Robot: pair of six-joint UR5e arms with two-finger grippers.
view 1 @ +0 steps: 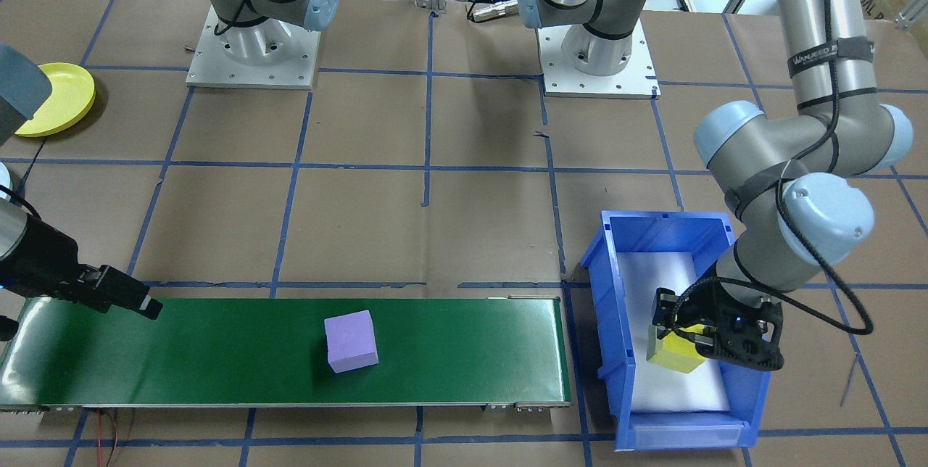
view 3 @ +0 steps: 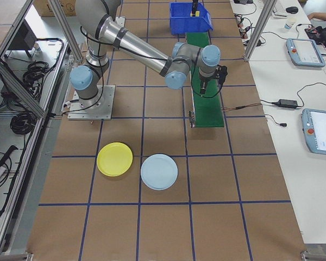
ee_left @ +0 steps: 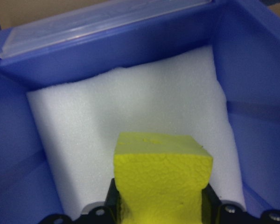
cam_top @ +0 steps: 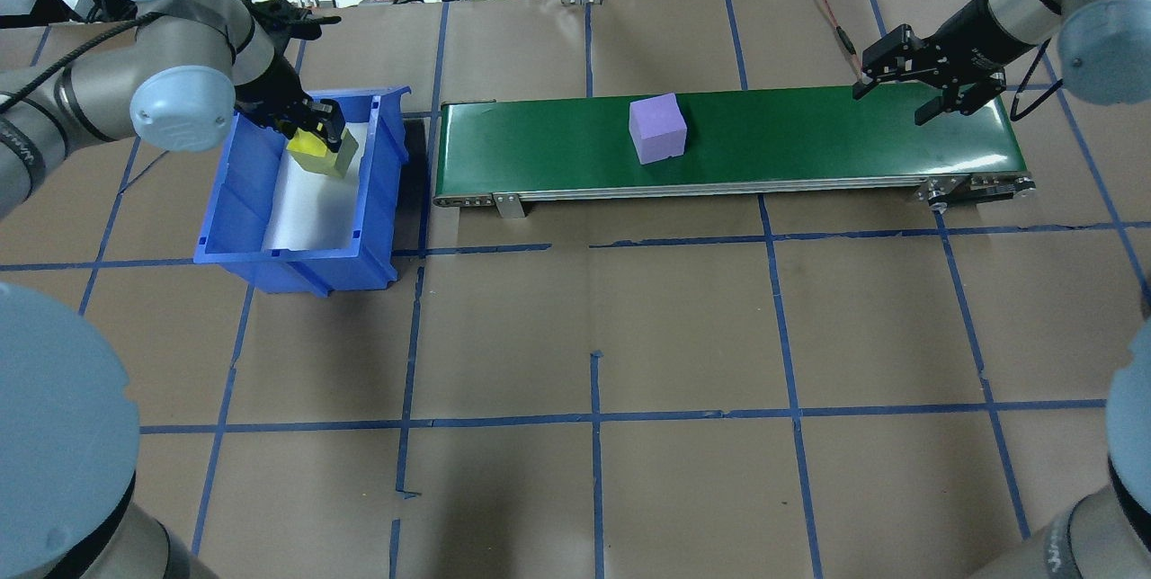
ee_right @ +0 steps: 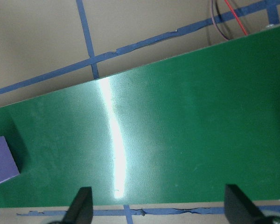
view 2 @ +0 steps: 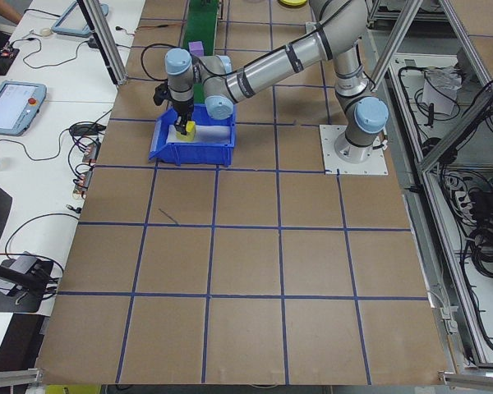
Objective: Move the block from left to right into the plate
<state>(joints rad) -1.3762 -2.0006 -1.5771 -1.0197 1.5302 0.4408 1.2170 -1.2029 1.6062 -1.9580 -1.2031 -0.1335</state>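
A yellow foam block [ee_left: 162,182] hangs just above the white padding inside the blue bin [cam_top: 225,192], with my left gripper [cam_top: 316,131] shut on it. The front-facing view shows the same gripper [view 1: 681,344] and block [view 1: 674,360] low in the bin [view 1: 602,286]. A purple block [cam_top: 657,128] rests near the middle of the green conveyor belt [cam_top: 809,138]. My right gripper [cam_top: 892,107] hovers open over the belt's right end, well clear of the purple block [ee_right: 2,161]. A yellow plate [view 3: 114,159] and a light blue plate [view 3: 159,171] lie on the table on my right side.
The bin sits just off the belt's left end. Brown paper with blue tape lines covers the table. Both arm bases [view 1: 252,54] stand behind the belt. Cables and tablets lie on side benches, off the work surface.
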